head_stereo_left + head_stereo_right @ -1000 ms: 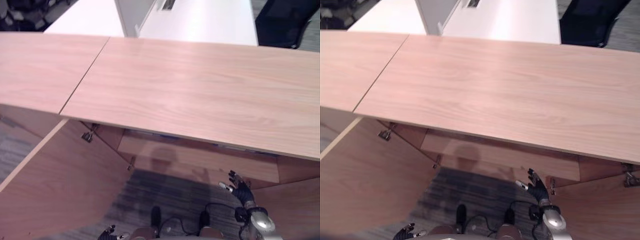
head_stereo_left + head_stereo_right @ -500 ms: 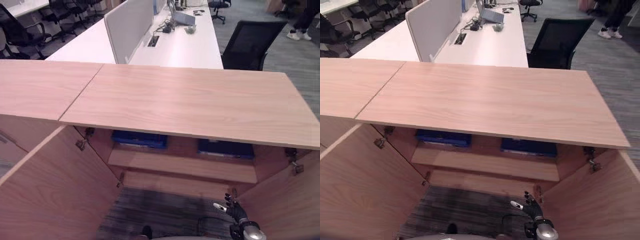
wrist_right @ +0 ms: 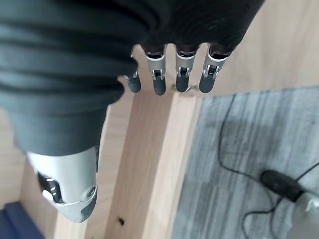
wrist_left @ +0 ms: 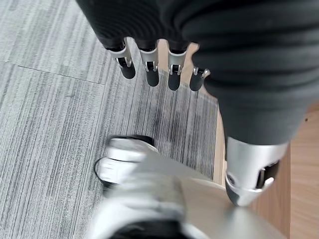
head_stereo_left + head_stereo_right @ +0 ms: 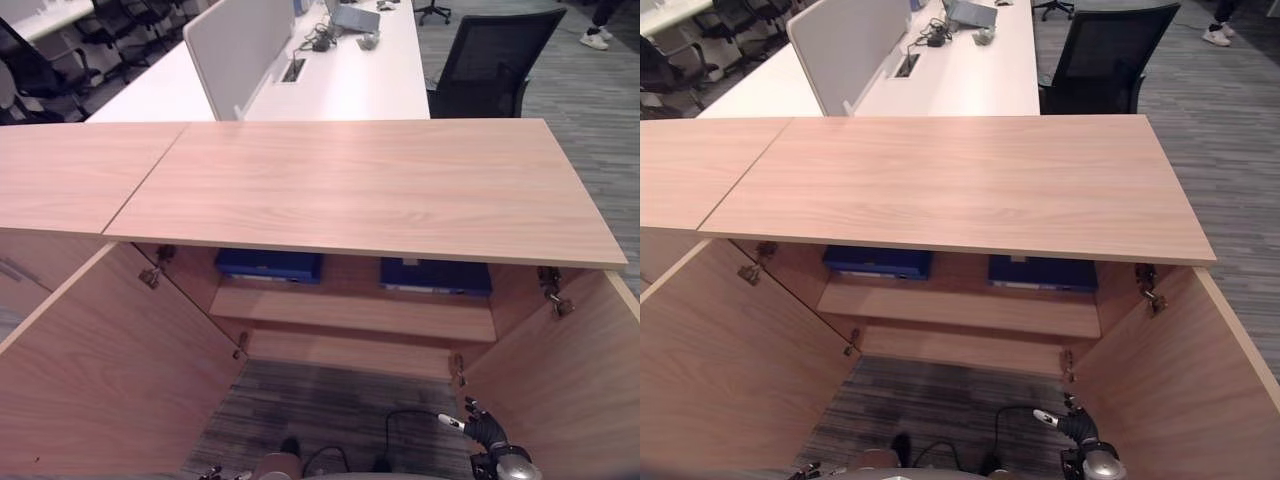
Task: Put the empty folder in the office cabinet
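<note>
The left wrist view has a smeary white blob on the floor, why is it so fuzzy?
In the left wrist view that pale shape looks motion-blurred, while the left hand and grey striped carpet stay sharp; in the left eye view, the light wooden cabinet is crisp, its shelf shadowed.

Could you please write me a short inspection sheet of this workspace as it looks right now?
Surface: wooden cabinet top, nothing on it.
Job's things: cabinet doors open on both sides; two blue folders lie on the upper shelf, left folder and right folder, apart from each other.
Clutter: nothing seen on the shelf below the folders.
Hands: right hand low by the right door, fingers straight, holding nothing; left hand above the carpet, fingers straight, holding nothing.
Cables: a dark tangle on the white desk, besides the robot's own.
Surroundings: white desk with divider panel, black office chair, grey carpet.
</note>
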Controlling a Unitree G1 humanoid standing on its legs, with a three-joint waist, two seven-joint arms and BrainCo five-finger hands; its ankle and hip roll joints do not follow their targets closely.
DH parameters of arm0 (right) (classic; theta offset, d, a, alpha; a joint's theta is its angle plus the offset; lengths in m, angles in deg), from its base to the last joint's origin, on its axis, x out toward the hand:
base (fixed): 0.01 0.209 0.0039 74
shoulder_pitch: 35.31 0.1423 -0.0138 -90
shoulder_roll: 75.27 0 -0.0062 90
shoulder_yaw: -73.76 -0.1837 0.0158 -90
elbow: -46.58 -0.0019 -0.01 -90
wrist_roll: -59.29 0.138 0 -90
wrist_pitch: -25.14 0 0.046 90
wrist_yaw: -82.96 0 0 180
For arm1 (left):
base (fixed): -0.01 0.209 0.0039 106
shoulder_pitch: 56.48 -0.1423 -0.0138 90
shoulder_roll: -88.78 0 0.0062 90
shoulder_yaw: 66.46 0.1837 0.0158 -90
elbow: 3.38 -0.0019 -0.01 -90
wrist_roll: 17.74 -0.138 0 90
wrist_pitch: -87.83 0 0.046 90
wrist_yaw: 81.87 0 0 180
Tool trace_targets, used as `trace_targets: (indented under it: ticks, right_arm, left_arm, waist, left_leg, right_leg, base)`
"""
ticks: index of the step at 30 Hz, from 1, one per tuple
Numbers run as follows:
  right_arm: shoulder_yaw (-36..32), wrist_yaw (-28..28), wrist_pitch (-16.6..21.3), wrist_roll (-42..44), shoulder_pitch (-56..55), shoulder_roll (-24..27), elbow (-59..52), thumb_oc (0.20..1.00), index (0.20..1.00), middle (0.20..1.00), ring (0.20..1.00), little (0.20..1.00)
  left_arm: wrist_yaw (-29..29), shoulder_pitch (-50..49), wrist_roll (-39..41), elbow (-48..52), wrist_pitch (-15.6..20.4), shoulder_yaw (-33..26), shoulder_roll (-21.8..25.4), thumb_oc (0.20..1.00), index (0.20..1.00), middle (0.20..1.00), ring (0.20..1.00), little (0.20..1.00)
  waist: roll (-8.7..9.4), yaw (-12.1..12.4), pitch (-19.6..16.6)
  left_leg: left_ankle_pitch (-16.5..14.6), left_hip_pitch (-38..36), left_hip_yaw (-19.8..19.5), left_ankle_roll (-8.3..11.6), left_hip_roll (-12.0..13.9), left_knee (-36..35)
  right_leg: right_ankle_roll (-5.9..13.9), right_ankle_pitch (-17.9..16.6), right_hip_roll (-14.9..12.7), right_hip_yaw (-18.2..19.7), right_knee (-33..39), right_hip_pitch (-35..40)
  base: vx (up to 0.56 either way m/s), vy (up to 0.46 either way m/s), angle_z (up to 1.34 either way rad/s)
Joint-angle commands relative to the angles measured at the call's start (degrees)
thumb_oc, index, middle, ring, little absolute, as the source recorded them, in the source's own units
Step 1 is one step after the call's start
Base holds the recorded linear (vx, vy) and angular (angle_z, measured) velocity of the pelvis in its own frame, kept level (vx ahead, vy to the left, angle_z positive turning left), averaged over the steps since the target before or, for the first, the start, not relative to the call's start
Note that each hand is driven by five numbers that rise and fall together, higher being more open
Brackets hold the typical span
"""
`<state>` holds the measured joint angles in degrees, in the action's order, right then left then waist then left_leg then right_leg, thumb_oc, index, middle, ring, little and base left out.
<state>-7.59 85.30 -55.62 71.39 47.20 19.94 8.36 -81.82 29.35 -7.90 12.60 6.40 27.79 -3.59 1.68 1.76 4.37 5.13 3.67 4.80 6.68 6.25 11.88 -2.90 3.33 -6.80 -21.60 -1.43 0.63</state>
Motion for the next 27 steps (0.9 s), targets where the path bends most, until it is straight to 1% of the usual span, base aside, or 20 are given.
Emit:
trace_targets:
  ticks: [1,3,4,5,6,8,10,12,15,16,17,18,19,20,21,22,23,24,25,27]
  right_arm:
    - [-2.0,0.0,0.7,1.3,1.0,-0.7,-0.8,1.000,1.000,1.000,1.000,1.000]
    - [-2.4,0.0,0.4,1.0,0.1,-0.9,-0.8,1.000,1.000,1.000,1.000,1.000]
    - [-2.3,-0.1,0.1,0.7,-0.1,-1.4,-0.5,1.000,1.000,1.000,1.000,1.000]
    - [-2.2,0.0,0.0,0.6,0.0,-1.7,0.1,1.000,1.000,1.000,1.000,1.000]
    - [-2.3,0.0,0.1,0.6,0.1,-1.7,0.1,1.000,1.000,1.000,1.000,1.000]
    - [-1.7,-0.2,-0.2,0.5,0.6,-2.9,-0.6,1.000,1.000,1.000,1.000,1.000]
    - [-1.0,-0.3,-0.2,0.1,1.2,-3.6,-0.7,1.000,1.000,1.000,1.000,1.000]
    - [-0.7,-0.2,-0.2,0.0,1.5,-4.0,-0.9,1.000,1.000,1.000,1.000,1.000]
    - [-0.3,-0.1,-0.2,-0.1,2.4,-4.8,-0.8,1.000,1.000,1.000,1.000,1.000]
    - [-0.3,0.0,-0.2,0.3,3.2,-5.5,-0.7,1.000,1.000,1.000,1.000,1.000]
    - [-0.3,0.2,-0.2,0.6,3.6,-6.0,-0.6,1.000,1.000,1.000,1.000,1.000]
    - [-0.4,0.2,-0.2,0.7,3.7,-6.3,-1.1,1.000,1.000,1.000,1.000,1.000]
    - [0.0,0.0,0.2,1.9,3.5,-7.1,-2.0,1.000,1.000,1.000,1.000,1.000]
    - [0.3,-0.2,0.3,2.5,3.4,-7.3,-2.5,1.000,1.000,1.000,1.000,1.000]
    - [0.8,-0.4,0.7,3.6,3.3,-7.5,-3.0,1.000,1.000,1.000,1.000,1.000]
    - [1.3,-0.1,0.7,3.0,3.2,-7.2,-3.1,1.000,1.000,1.000,1.000,1.000]
    - [1.3,-0.3,0.8,3.6,3.4,-7.5,-3.1,1.000,1.000,1.000,1.000,1.000]
    - [1.3,-0.3,0.8,3.6,3.4,-7.5,-3.1,1.000,1.000,1.000,1.000,1.000]
    - [1.7,-0.6,0.8,3.2,3.0,-7.7,-3.1,1.000,1.000,1.000,1.000,1.000]
    - [1.9,-0.7,0.9,3.0,2.5,-7.4,-3.5,1.000,1.000,1.000,1.000,1.000]
  left_arm:
    - [-0.5,1.0,-0.2,1.4,0.7,-0.5,1.5,1.000,1.000,1.000,1.000,1.000]
    - [-0.3,1.6,-0.9,2.1,0.7,0.0,1.6,1.000,1.000,1.000,1.000,1.000]
    - [-0.1,1.4,-1.9,2.3,0.6,0.3,1.9,1.000,1.000,1.000,1.000,1.000]
    - [-0.2,1.4,-2.6,2.3,0.7,0.8,2.1,1.000,1.000,1.000,1.000,1.000]
    - [-0.2,1.4,-2.6,2.3,0.7,0.8,2.1,1.000,1.000,1.000,1.000,1.000]
    - [0.0,1.1,-3.7,2.5,0.6,1.4,3.0,1.000,1.000,1.000,1.000,1.000]
    - [0.0,1.0,-3.7,2.6,0.5,1.2,3.7,1.000,1.000,1.000,1.000,1.000]
    - [0.0,0.9,-3.6,2.4,0.5,0.8,4.1,1.000,1.000,1.000,1.000,1.000]
    - [0.0,0.5,-3.8,1.8,0.3,-0.3,5.2,1.000,1.000,1.000,1.000,1.000]
    - [-0.1,0.4,-3.8,1.4,0.2,-1.1,6.0,1.000,1.000,1.000,1.000,1.000]
    - [-0.4,0.3,-3.9,0.9,0.3,-1.8,6.5,1.000,1.000,1.000,1.000,1.000]
    - [-0.6,0.5,-3.7,0.7,0.3,-1.9,6.6,1.000,1.000,1.000,1.000,1.000]
    - [-1.1,1.2,-2.9,0.1,0.6,-2.3,6.9,1.000,1.000,1.000,1.000,1.000]
    - [-1.3,1.6,-2.5,-0.2,0.8,-2.2,7.0,1.000,1.000,1.000,1.000,1.000]
    - [-1.7,2.6,-1.7,-0.3,1.0,-2.0,6.8,1.000,1.000,1.000,1.000,1.000]
    - [-2.0,2.9,-2.4,-0.8,0.9,-1.4,6.8,1.000,1.000,1.000,1.000,1.000]
    - [-2.3,3.3,-1.6,-0.3,1.3,-1.4,6.4,1.000,1.000,1.000,1.000,1.000]
    - [-2.3,3.3,-1.6,-0.3,1.3,-1.4,6.4,1.000,1.000,1.000,1.000,1.000]
    - [-2.4,3.3,-0.9,-0.4,1.4,-2.1,6.0,1.000,1.000,1.000,1.000,1.000]
    - [-2.4,2.8,-0.2,-0.1,1.8,-2.3,5.4,1.000,1.000,1.000,1.000,1.000]
  waist:
    - [-0.24,-1.3,-2.0]
    - [-0.43,-2.0,-2.4]
    - [-0.54,-1.9,-2.9]
    - [-0.50,-1.6,-2.8]
    - [-0.43,-1.7,-3.0]
    - [0.47,-0.2,-3.1]
    - [1.10,1.0,-3.0]
    - [1.50,1.6,-3.0]
    - [2.23,3.4,-2.8]
    - [2.36,4.3,-2.2]
    - [2.47,4.8,-1.7]
    - [2.52,4.6,-1.4]
    - [2.37,4.0,-1.3]
    - [2.18,3.5,-1.4]
    - [2.35,2.7,-1.4]
    - [2.44,2.2,-1.3]
    - [3.27,3.0,-1.4]
    - [3.28,2.9,-1.3]
    - [3.53,3.8,-2.2]
    - [3.63,4.3,-3.0]
  left_leg:
    - [-2.1,-4.6,5.7,-0.83,2.3,-6.3]
    - [-2.2,-4.4,9.2,-0.53,2.8,-7.6]
    - [-3.6,-5.0,8.8,-0.77,2.0,-9.9]
    - [-3.9,-5.6,7.8,-0.87,1.5,-10.8]
    - [-3.7,-5.3,7.7,-0.95,1.4,-10.8]
    - [-4.5,-5.9,5.8,-2.05,-0.5,-13.0]
    - [-4.7,-5.5,4.4,-2.68,-1.5,-13.2]
    - [-4.7,-5.0,3.6,-3.12,-2.0,-13.3]
    - [-5.3,-4.8,1.7,-4.36,-3.5,-13.8]
    - [-5.3,-5.5,0.2,-5.54,-4.6,-14.9]
    - [-5.1,-6.1,-1.4,-6.42,-5.8,-15.9]
    - [-4.8,-6.0,-3.0,-6.66,-6.1,-16.1]
    - [-4.7,-6.4,-6.7,-6.73,-6.1,-16.4]
    - [-4.5,-6.2,-8.8,-6.74,-6.1,-16.4]
    - [-4.0,-5.8,-12.0,-6.57,-6.6,-16.6]
    - [-4.5,-5.9,-13.0,-6.42,-6.6,-16.6]
    - [-4.5,-5.7,-14.7,-6.05,-7.4,-16.5]
    - [-4.5,-5.7,-14.8,-6.05,-7.4,-16.5]
    - [-4.3,-5.4,-16.1,-5.65,-7.5,-16.8]
    - [-4.4,-5.3,-16.8,-5.11,-7.6,-16.9]
  right_leg:
    - [8.17,-2.4,-1.1,4.0,0.8,1.0]
    - [8.62,-2.7,-1.8,1.2,1.1,1.7]
    - [8.90,-2.7,-2.2,0.2,0.9,2.2]
    - [9.15,-2.6,-2.6,-0.2,0.6,2.9]
    - [9.16,-2.8,-2.6,-0.3,0.7,2.7]
    - [9.99,-3.5,-4.1,-2.0,0.0,3.8]
    - [10.37,-3.8,-5.1,-3.2,-0.4,4.1]
    - [10.61,-4.0,-5.6,-3.9,-0.7,3.9]
    - [11.31,-4.1,-7.2,-5.4,-3.4,3.7]
    - [12.08,-5.6,-9.4,-5.9,-8.3,2.3]
    - [13.53,-8.4,-11.2,-5.5,-12.1,1.2]
    - [14.05,-9.8,-11.5,-4.0,-13.7,0.4]
    - [13.38,-7.7,-8.0,5.1,-13.9,-1.2]
    - [12.57,-5.3,-5.5,8.8,-12.6,-1.9]
    - [12.13,-3.6,-1.8,14.1,-8.0,-3.3]
    - [11.82,-3.5,-1.1,14.7,-6.5,-3.3]
    - [11.73,-3.7,-1.5,12.8,-2.9,-1.3]
    - [11.74,-3.8,-1.5,12.7,-2.8,-1.2]
    - [11.72,-3.6,-1.1,11.6,-1.4,0.0]
    - [11.65,-4.0,-1.2,10.9,0.5,1.5]
  base:
    - [-0.06,0.097,1.00]
    - [-0.01,0.133,1.34]
    - [0.04,0.189,1.24]
    - [0.03,0.140,0.83]
    - [0.01,0.190,0.73]
    - [-0.01,0.280,0.75]
    - [-0.04,0.186,0.47]
    - [-0.04,0.116,0.48]
    - [-0.04,0.178,0.65]
    - [-0.03,0.287,0.51]
    - [-0.04,0.258,0.74]
    - [0.01,0.163,1.16]
    - [0.04,0.058,1.55]
    - [0.12,0.022,1.79]
    - [0.15,-0.026,2.00]
    - [0.11,-0.052,1.67]
    - [0.04,-0.047,1.30]
    - [0.03,-0.092,0.97]
    - [0.07,-0.070,0.96]
    - [0.09,-0.061,0.43]
